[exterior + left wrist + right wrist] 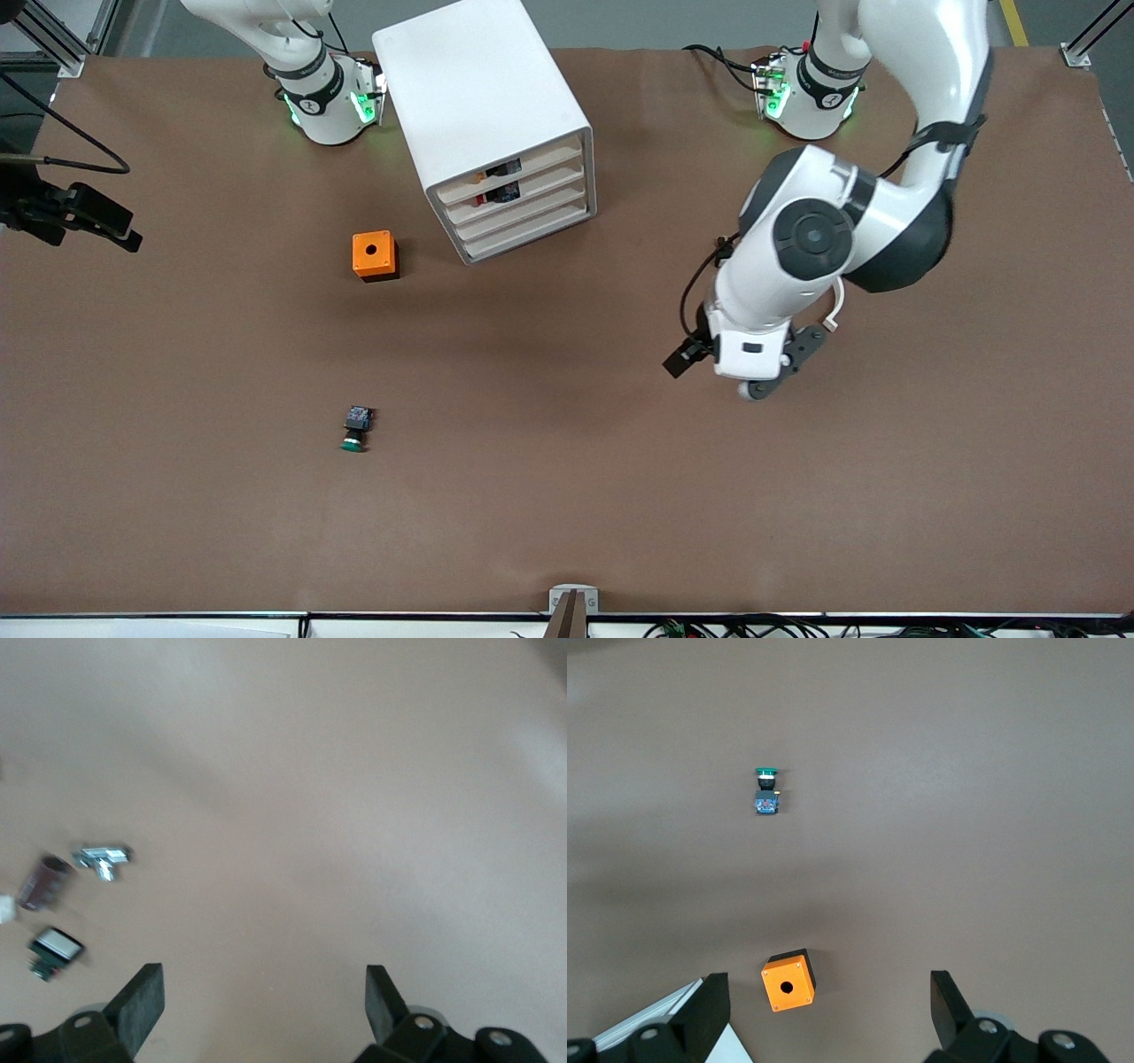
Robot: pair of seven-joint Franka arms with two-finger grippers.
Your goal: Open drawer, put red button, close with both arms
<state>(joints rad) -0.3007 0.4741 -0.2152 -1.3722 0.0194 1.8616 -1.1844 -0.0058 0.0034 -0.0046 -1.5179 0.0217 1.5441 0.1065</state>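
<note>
The white cabinet (483, 97) stands between the arms' bases, all four slim fronts pushed in. The drawer is the second front (532, 193). Small dark bits with some red show in its slot (502, 191); I cannot tell if this is the red button. My left gripper (760, 383) hangs over bare table toward the left arm's end; in the left wrist view it (264, 979) is open and empty. My right gripper (828, 988) is open and empty, high over the table beside the orange cube (788, 981), and at the left edge of the front view.
The orange cube with a hole (374, 254) sits beside the cabinet, toward the right arm's end. A green-capped button (356, 428) lies nearer the front camera; it also shows in the right wrist view (766, 790). Blurred small objects (53, 886) show in the left wrist view.
</note>
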